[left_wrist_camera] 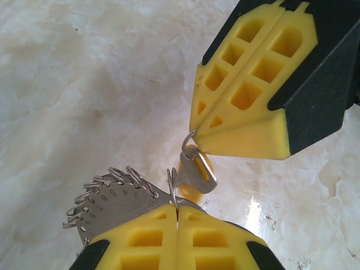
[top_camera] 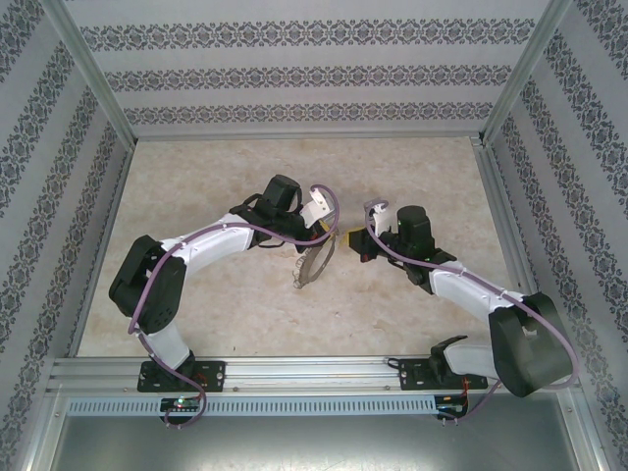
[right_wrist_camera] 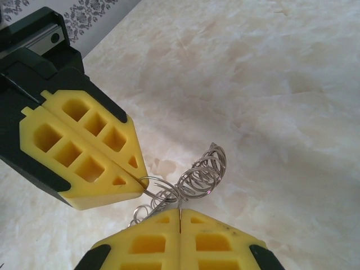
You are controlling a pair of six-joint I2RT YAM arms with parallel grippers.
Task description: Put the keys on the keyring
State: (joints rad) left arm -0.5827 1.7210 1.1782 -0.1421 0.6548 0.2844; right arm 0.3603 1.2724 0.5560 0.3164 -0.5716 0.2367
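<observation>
Key [left_wrist_camera: 198, 171] — one, with a slotted silver head — hangs by a small wire loop from the tip of my right gripper [left_wrist_camera: 203, 128], whose two yellow fingers are pressed together on that loop. My left gripper [left_wrist_camera: 177, 212] is likewise closed, pinching the thin wire of the keyring [left_wrist_camera: 121, 194]: one ring, its rim fringed with many small silver pieces. Key and keyring sit just beside each other between the two tips; whether they touch I cannot tell.

The left wrist view gives the key's face and numbers stamped on the keyring's flat grey plate. The right wrist view gives a cluster of small wire loops edge-on.

Beneath lies one pale, marbled beige table [top_camera: 245, 314]. From above, my two arms bend inward and meet near its middle, the keyring at the left tip. Farthest out are an aluminium frame [top_camera: 294, 134] and three walls [top_camera: 294, 74] papered in dark ornamental bands.
</observation>
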